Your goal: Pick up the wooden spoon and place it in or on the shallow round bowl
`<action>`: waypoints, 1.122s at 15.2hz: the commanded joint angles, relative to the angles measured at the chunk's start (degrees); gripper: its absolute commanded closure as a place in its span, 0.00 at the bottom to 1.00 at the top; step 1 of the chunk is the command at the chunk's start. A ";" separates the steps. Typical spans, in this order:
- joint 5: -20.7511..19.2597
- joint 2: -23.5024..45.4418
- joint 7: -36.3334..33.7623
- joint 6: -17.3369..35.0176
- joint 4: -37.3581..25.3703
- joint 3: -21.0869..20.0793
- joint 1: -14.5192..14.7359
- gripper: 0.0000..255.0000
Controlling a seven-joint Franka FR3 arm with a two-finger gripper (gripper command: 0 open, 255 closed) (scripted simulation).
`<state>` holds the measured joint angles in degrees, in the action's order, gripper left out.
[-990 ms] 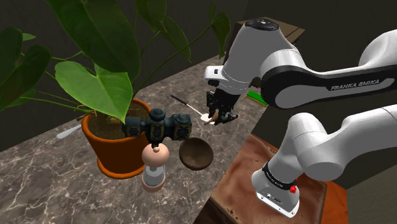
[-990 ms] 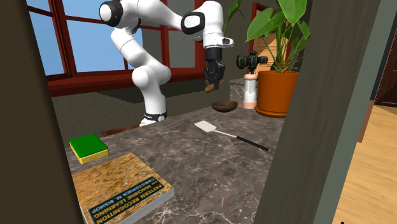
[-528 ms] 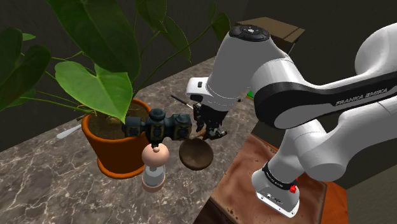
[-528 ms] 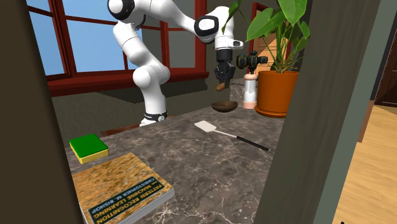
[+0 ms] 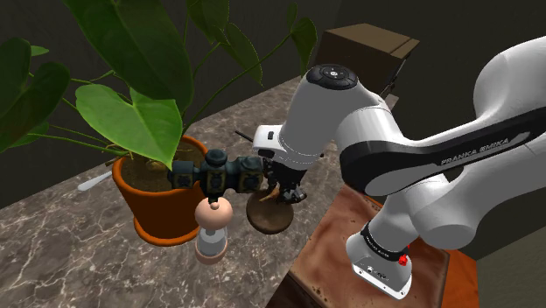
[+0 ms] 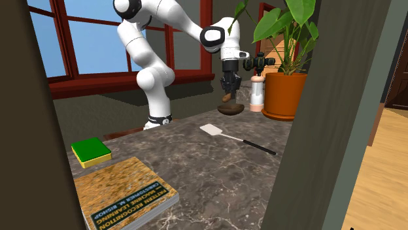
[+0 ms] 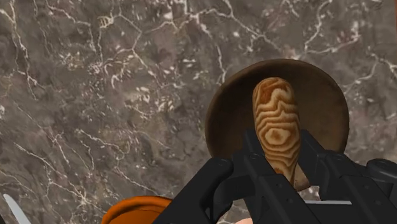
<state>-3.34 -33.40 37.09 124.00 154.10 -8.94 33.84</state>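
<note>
From the shoulder: finds the gripper [image 5: 287, 191] poised just above the brown bowl [image 5: 264, 219]. From the second exterior: catches the wooden spoon [image 6: 226, 97] hanging over that bowl. From the wrist: sees fingers [image 7: 250, 159] clamped on the spoon, bowl beneath. Lifted already; only the drop left.

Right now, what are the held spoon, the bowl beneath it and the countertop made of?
The spoon looks like bare wood: swirling tan grain rings. The bowl is dark brown, matte, probably wood, though no grain shows. The countertop: marble-like stone, white veins.
</note>
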 commanded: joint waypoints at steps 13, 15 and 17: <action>-0.40 2.60 -0.83 5.38 2.79 -0.46 -0.29 1.00; -0.40 2.60 -0.82 5.38 2.79 -0.46 -0.29 0.00; -0.40 2.60 -0.82 5.38 2.79 -0.46 -0.29 0.00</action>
<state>-3.73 -30.80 36.27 129.38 156.89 -9.40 33.55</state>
